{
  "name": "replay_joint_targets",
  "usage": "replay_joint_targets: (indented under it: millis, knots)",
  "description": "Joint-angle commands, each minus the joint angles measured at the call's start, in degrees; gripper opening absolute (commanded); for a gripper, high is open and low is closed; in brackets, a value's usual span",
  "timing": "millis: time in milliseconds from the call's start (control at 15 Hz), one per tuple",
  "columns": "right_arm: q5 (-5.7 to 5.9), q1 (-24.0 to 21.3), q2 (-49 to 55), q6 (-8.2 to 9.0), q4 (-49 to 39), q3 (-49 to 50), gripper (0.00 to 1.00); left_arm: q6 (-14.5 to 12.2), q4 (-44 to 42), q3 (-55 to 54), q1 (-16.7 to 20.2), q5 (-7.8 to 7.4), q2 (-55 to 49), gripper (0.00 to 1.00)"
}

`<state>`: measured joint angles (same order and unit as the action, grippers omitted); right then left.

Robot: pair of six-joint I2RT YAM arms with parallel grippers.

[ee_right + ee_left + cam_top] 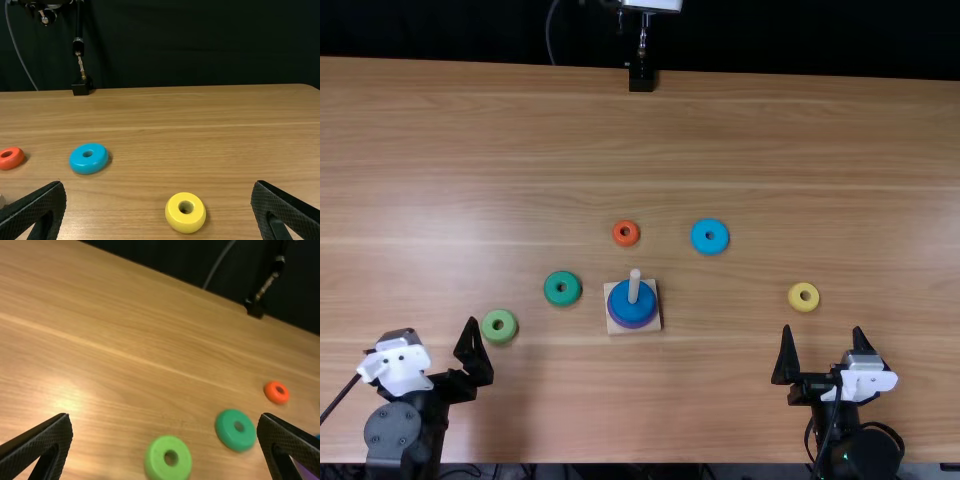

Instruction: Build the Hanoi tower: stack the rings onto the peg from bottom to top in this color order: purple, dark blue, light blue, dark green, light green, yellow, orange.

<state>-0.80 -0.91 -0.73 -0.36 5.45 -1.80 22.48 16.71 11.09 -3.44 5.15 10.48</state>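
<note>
1. Top view: you have the wooden base (pixel 654 326) mid-table, a bit nearer the table's (pixel 740 400) near edge than its far one. Purple ring (pixel 626 324) at the bottom of the peg (pixel 634 285), dark blue ring (pixel 643 309) on top of it. Order correct; two of seven done.
2. Same view, five left for you. Light blue ring (pixel 710 248), next by my reading, lies right of the peg, toward the far edge. Orange ring (pixel 626 242), last in line, just beyond the base. Dark green ring (pixel 562 300) left of it; light green ring (pixel 501 338) toward the near left corner; yellow ring (pixel 804 306) off toward the right edge, nearer the near edge than the far.
3. Left wrist view: your left gripper (pixel 165 416) is spread wide, nothing gripped. Both greens and orange lie flat on the wood.
4. Right wrist view: your right gripper (pixel 159 184) is also wide apart and empty. Yellow, light blue and orange lie loose. Less than a third built, I'd judge.
</note>
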Motion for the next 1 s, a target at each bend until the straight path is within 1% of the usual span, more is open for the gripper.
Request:
replay_joint_targets:
  millis: [0, 200, 267, 333, 400, 467, 933]
  knots:
    - [0.38, -0.4, 0.7, -0.27, 0.8, 0.8, 1.00, -0.6, -0.4, -2.7, 0.5, -0.40, -4.0, 1.00]
    - [0.38, -0.4, 0.7, -0.27, 0.8, 0.8, 1.00, -0.9, -0.4, -6.7, -0.2, -0.40, -7.6, 1.00]
    - [0.38, -0.4, 0.7, -0.27, 0.8, 0.8, 1.00, -3.7, -0.4, -7.0, -0.2, -0.61, -8.5, 1.00]
    - [0.38, -0.4, 0.7, -0.27, 0.8, 0.8, 1.00, -9.7, -0.4, -7.0, -0.1, -2.41, -9.7, 1.00]
    - [0.38, -0.4, 0.7, -0.27, 0.8, 0.8, 1.00, -14.8, -0.5, -7.4, 0.3, -4.94, -10.5, 1.00]
    - [0.38, -0.4, 0.7, -0.27, 0.8, 0.8, 1.00, -17.2, -0.6, -7.9, 0.5, -6.20, -10.5, 1.00]
    - [0.38, -0.4, 0.7, -0.27, 0.8, 0.8, 1.00, -17.9, -0.8, -9.0, 0.6, -6.31, -10.5, 1.00]
